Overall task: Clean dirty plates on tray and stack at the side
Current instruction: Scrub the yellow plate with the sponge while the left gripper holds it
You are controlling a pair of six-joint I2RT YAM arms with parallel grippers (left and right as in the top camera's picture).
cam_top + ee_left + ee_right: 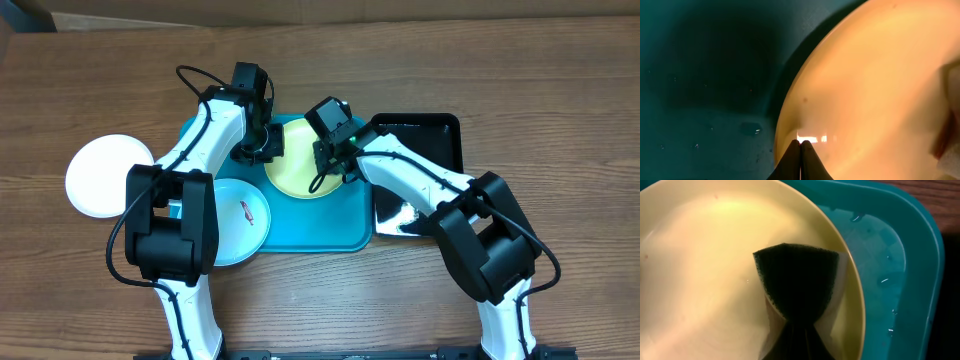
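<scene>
The yellow-green plate [295, 175] lies at the back of the turquoise tray [340, 225]. My right gripper [335, 160] is shut on a dark green and white sponge [795, 277], which lies flat on this plate [700, 255] near its right rim. My left gripper [262, 148] is shut, and its tips [800, 145] touch the plate's [875, 90] left rim. The pale blue plate [240, 215], with a red smear, lies at the tray's front left, partly under my left arm. The white plate [100, 177] lies on the table left of the tray.
A glossy black tray [425, 135] stands right of the turquoise tray, partly under my right arm. Water drops lie on the turquoise tray's floor [890, 260] [700, 75]. Bare wooden table [560, 120] surrounds both trays.
</scene>
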